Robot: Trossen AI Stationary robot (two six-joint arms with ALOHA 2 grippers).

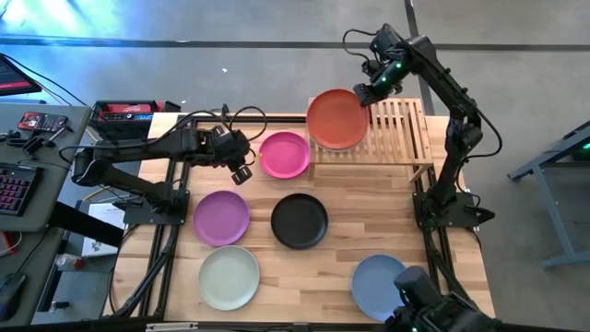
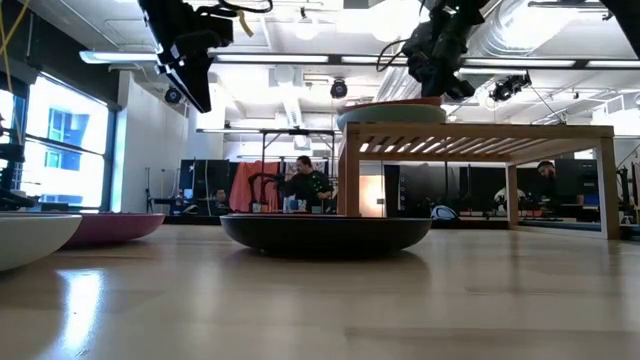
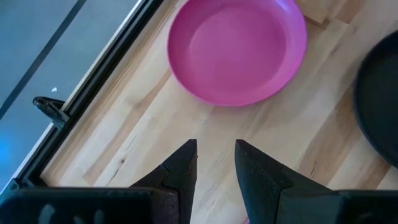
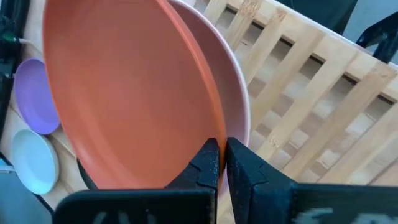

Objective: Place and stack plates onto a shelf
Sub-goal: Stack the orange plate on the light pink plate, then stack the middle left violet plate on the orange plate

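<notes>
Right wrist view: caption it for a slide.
Right claw pinches the orange-red plate over a pale pink plate on the shelf.

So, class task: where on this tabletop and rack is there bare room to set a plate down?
Free: the shelf's right half, and the tabletop between the black plate and blue plate. Crowded: the shelf's left half, where the right pincer grips the orange-red plate over a pale pink plate.

Seven plates show in all: orange-red (image 1: 336,118), pale pink (image 4: 233,102), magenta (image 1: 284,154), purple (image 1: 221,218), black (image 1: 300,221), off-white (image 1: 229,278), blue (image 1: 377,285).
</notes>
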